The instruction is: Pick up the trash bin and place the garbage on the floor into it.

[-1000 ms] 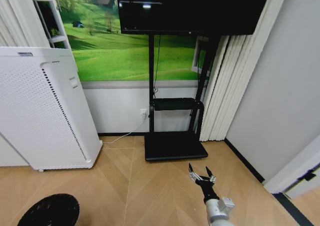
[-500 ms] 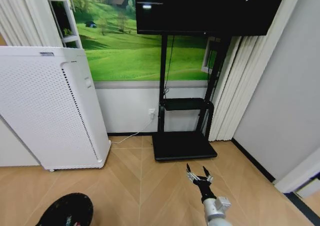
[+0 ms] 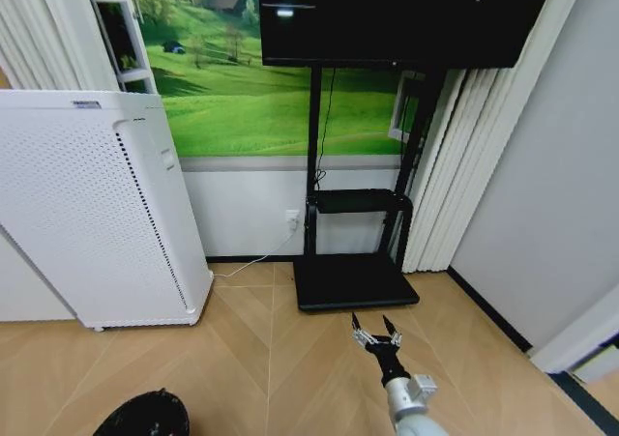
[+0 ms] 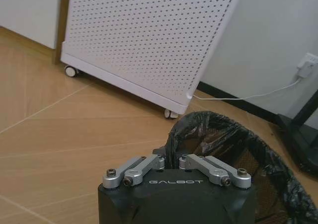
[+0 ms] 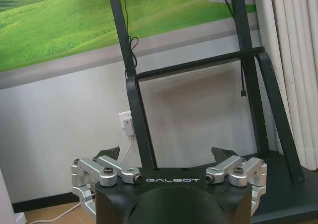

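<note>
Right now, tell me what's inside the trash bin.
A black liner shows inside the trash bin, whose rim the left tool grips; its bottom is hidden, so contents can't be told.

bright, even indoor light — ceiling glare on TV [image 3: 387, 15] | edges bowed

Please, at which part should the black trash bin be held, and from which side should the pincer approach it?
The rim is the best part, I judge. The trash bin is round, with a thin edge wrapped in a black liner, so one finger inside and one outside fits it. The left pincer is shut on the near rim this way, from the side. The right pincer hovers open over the floor.
</note>
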Robot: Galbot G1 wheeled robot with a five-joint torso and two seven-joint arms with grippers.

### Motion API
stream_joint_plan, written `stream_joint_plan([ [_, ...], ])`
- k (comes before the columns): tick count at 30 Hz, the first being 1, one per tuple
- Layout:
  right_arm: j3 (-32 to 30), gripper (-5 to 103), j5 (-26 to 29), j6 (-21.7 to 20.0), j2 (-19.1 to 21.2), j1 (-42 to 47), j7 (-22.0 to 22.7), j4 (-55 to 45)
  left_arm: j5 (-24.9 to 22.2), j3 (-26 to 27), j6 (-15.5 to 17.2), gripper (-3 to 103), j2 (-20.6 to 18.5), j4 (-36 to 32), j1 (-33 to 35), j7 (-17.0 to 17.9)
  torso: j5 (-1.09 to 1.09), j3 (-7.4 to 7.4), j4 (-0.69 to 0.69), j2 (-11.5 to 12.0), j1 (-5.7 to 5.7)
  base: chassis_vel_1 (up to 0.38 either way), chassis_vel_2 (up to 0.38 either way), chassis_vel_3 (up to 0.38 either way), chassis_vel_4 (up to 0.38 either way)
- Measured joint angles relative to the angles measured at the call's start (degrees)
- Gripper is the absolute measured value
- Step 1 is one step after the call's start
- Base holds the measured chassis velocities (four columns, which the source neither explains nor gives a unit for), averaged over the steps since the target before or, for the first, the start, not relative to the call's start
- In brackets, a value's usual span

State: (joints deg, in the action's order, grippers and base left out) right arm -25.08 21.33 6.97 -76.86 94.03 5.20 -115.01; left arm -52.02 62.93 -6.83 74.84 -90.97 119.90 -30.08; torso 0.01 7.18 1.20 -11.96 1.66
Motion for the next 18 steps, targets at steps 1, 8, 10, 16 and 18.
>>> stream_joint_plan([
  [1,0.0,100,0.0,0.1,0.1,0.1,-0.1,0.0,0.3,0.0,0.0,7,0.8,0.1,0.0,1.1,-0.02,0.00,0.00,0.0,0.00,0.000,0.000,0.000,0.000],
  [8,0.5,100,0.0,0.6,-0.2,-0.1,-0.8,0.4,0.7,0.6,-2.7,7,4.6,-1.1,1.8,9.4,0.01,0.00,-0.01,0.0,0.00,0.000,0.000,0.000,0.000],
  [10,0.6,100,0.0,0.8,-0.3,-0.2,-1.1,0.8,1.1,0.9,-3.5,7,5.4,-1.1,2.1,11.0,0.01,0.00,-0.01,0.0,0.00,0.000,0.000,0.000,0.000],
  [16,0.6,100,0.1,1.3,-0.4,-0.4,-1.6,1.7,2.0,1.4,-4.7,7,6.8,-0.7,1.7,16.0,0.01,0.00,-0.01,0.0,0.00,0.000,0.000,0.000,0.000],
  [18,0.5,100,0.2,1.4,-0.2,-0.3,-1.8,1.8,2.2,1.4,-4.7,7,7.0,-0.6,1.2,18.2,0.01,0.00,0.00,0.0,0.00,0.000,0.000,0.000,0.000],
])
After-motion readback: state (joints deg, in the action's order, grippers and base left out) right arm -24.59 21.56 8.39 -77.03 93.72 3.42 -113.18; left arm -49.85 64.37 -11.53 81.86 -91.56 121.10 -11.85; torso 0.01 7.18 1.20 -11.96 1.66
